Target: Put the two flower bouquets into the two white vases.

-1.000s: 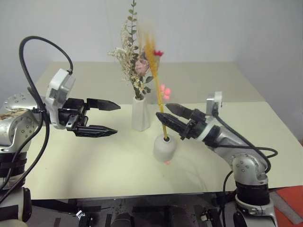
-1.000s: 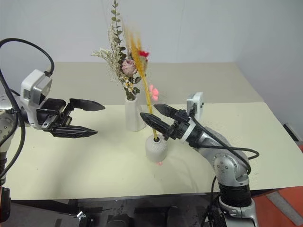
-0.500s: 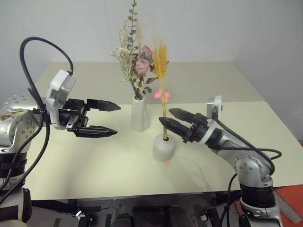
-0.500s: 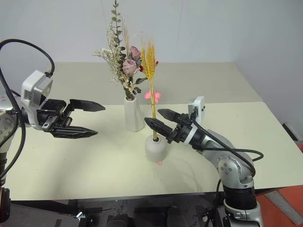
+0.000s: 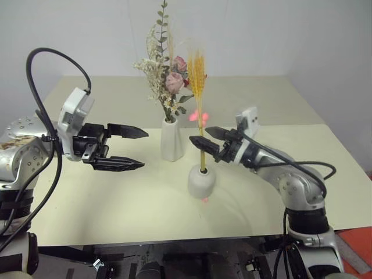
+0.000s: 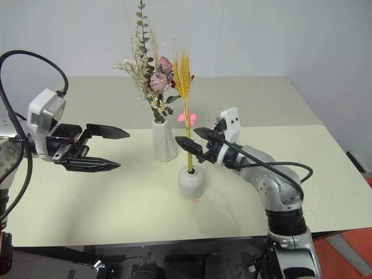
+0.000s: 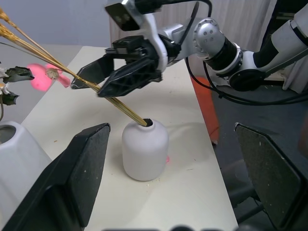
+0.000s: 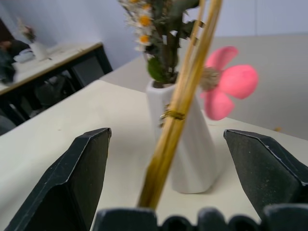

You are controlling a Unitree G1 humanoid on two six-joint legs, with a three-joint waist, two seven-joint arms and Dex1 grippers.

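Two white vases (image 5: 172,140) (image 5: 201,182), two flower bouquets (image 5: 164,75) (image 5: 198,87), two grippers (image 5: 121,147) (image 5: 204,138), one table (image 5: 104,203).

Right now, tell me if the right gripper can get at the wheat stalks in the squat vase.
Probably yes. The right gripper is open with the slim bouquet's stalks between its fingers, just above the short vase. Nothing stands in between; the tall vase is off to the side.

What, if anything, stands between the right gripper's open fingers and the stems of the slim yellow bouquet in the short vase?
Nothing visible does. The right gripper is open with the slim bouquet stems running up between its fingers, above the short vase. The tall vase stands behind, not in the gap.
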